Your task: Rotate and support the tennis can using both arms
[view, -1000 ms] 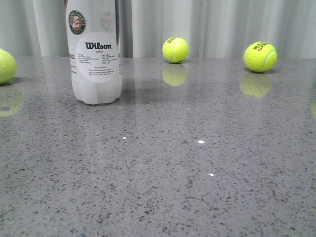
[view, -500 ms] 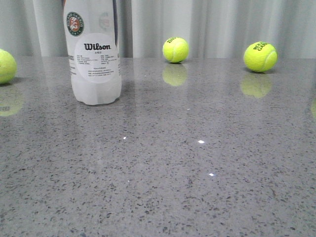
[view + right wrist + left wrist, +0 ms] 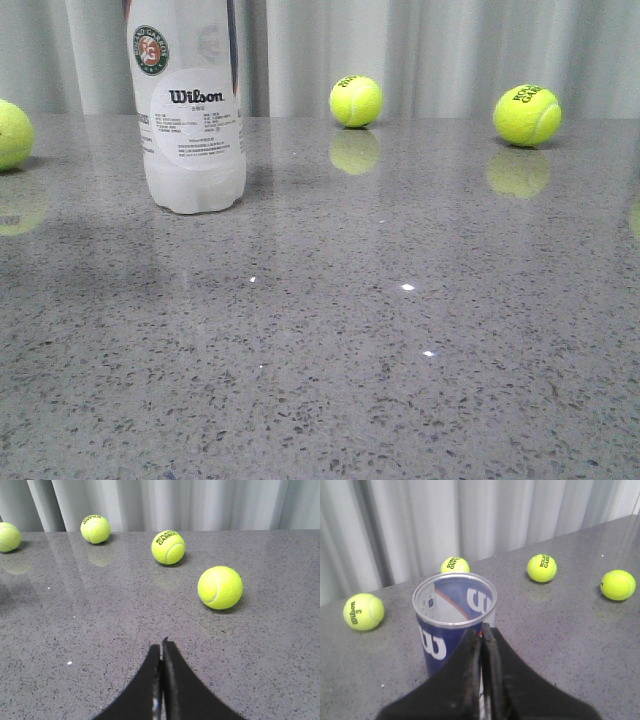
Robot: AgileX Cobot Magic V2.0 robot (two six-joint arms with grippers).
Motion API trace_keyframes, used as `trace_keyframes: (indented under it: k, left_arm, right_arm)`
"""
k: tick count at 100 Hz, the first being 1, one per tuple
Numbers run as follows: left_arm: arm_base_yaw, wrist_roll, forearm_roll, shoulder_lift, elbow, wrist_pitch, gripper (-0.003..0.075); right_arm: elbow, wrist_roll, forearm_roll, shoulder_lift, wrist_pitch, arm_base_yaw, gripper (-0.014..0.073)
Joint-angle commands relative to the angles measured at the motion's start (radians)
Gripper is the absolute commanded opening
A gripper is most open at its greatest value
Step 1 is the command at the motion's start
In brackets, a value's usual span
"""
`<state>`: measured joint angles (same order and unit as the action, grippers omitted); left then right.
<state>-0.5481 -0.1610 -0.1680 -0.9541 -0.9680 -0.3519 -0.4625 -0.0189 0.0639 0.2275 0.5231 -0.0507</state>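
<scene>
The tennis can stands upright at the back left of the table, its round white Wilson label facing the front camera and its top cut off by the frame. In the left wrist view I look down into its open metal-rimmed mouth, with the navy band and white W below. My left gripper is shut, its fingertips pinching the near wall of the can at the rim. My right gripper is shut on nothing, hovering over bare table away from the can. Neither gripper shows in the front view.
Yellow-green tennis balls lie along the back of the grey speckled table: one at the left edge, one in the middle, one on the right. A ball lies nearest my right gripper. Grey curtains hang behind the table.
The can's label has shifted slightly left and down over the second, so the can has turned or tilted a little. A faint shadow has spread over the table's left side.
</scene>
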Motion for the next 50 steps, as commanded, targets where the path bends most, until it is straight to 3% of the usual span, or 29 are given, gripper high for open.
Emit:
trace_keyframes:
  k: [1, 37, 50]
  left_arm:
    - [-0.007, 0.011, -0.005, 0.068, 0.052, 0.120, -0.0021]
    - [-0.005, 0.011, -0.001, 0.262, 0.302, 0.169, -0.0021]
    - [-0.005, 0.011, -0.001, 0.304, 0.402, 0.262, -0.0021]
  right_arm:
    - [-0.024, 0.005, 0.003, 0.008, -0.074, 0.007, -0.0066]
    - [-0.024, 0.005, 0.003, 0.008, -0.074, 0.007, -0.0066]
    - [-0.024, 0.005, 0.003, 0.008, -0.074, 0.007, -0.0066]
